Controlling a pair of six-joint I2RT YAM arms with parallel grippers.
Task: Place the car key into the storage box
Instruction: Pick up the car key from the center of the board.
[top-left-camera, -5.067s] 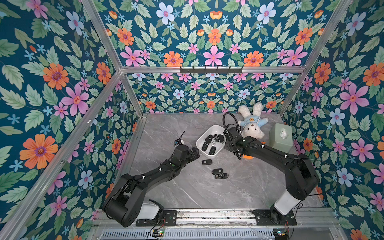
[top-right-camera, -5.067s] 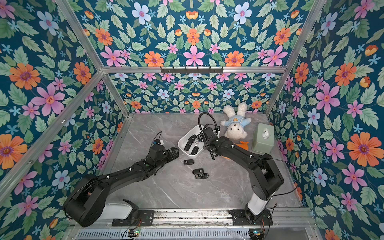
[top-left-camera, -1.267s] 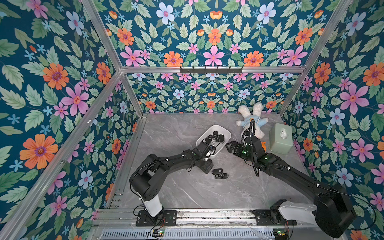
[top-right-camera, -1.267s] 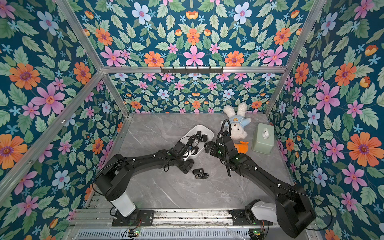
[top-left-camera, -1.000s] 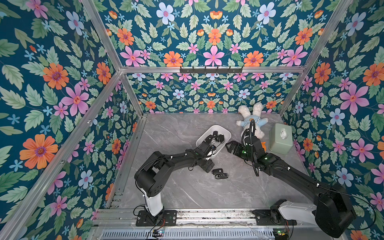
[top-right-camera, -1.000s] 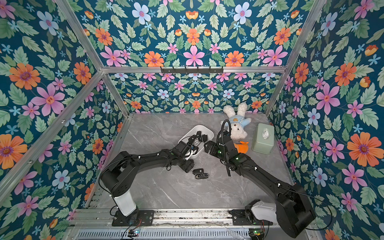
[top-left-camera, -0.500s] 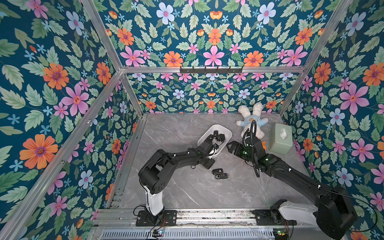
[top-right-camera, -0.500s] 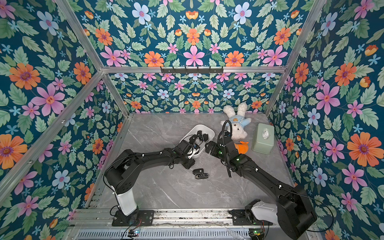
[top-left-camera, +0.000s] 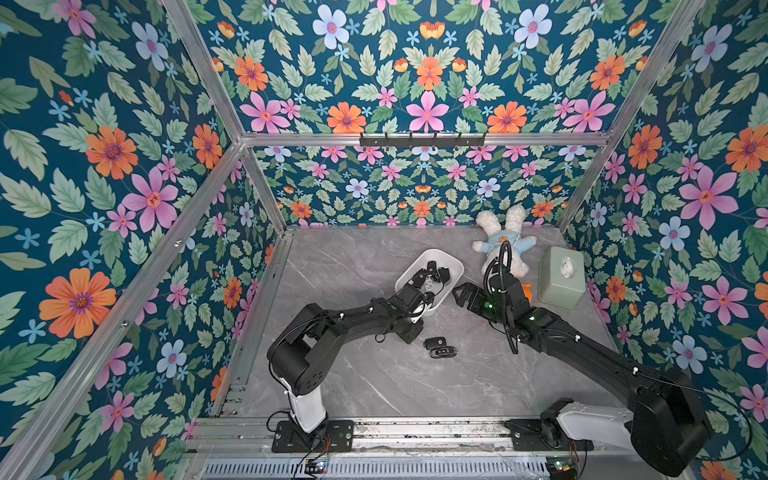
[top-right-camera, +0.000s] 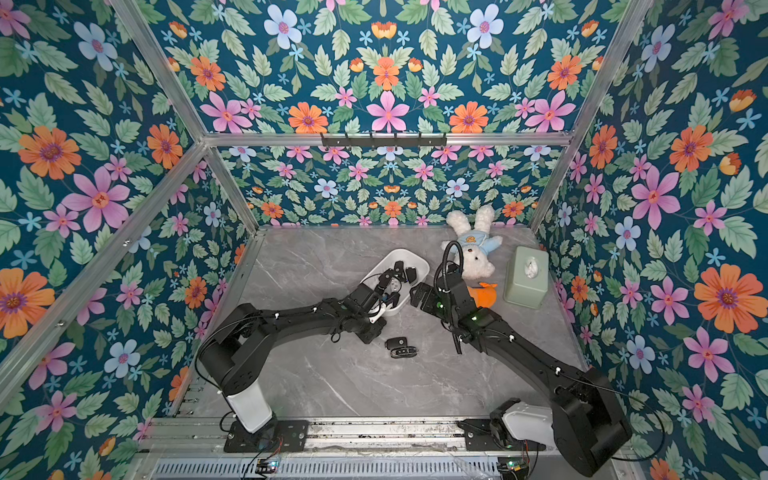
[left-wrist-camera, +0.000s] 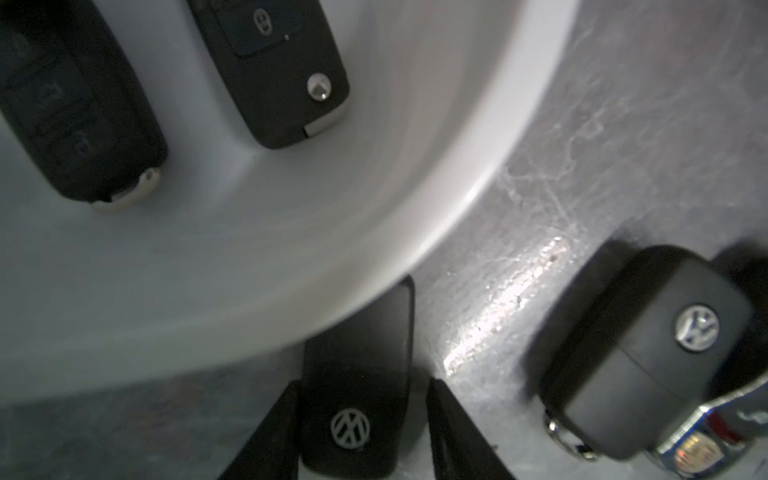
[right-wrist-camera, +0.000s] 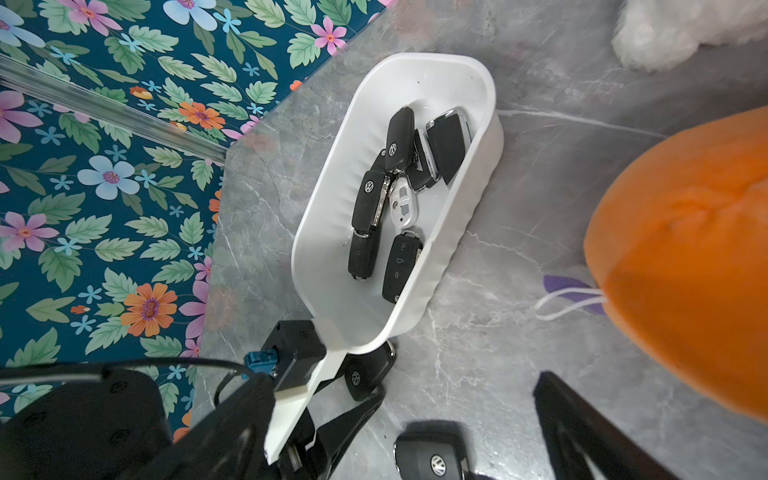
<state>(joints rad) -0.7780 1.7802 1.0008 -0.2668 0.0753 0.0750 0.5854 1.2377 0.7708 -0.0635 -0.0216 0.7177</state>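
The white storage box (top-left-camera: 453, 262) (top-right-camera: 417, 257) stands mid-table with several black car keys inside (right-wrist-camera: 401, 266). In the left wrist view my left gripper (left-wrist-camera: 363, 382) is open around a black car key (left-wrist-camera: 357, 365) with a round logo. That key lies on the table with its far end tucked under the box's near rim (left-wrist-camera: 415, 216). Seen from the right wrist, that key (right-wrist-camera: 368, 374) sits at the box's end. My right gripper (top-left-camera: 463, 297) hovers open and empty beside the box. Two more keys (top-left-camera: 438, 347) (top-right-camera: 400, 347) lie on the table nearer the front.
A white plush rabbit (top-left-camera: 505, 241) lies at the back. An orange plush (top-right-camera: 484, 293) and a pale green tissue box (top-left-camera: 559, 278) stand right of the right gripper. Floral walls close in three sides. One loose key (right-wrist-camera: 432, 457) lies nearer the front than the right gripper.
Over the last second the left jaws have stayed by the box's near end, and the left arm has hardly moved. The right arm has hardly moved.
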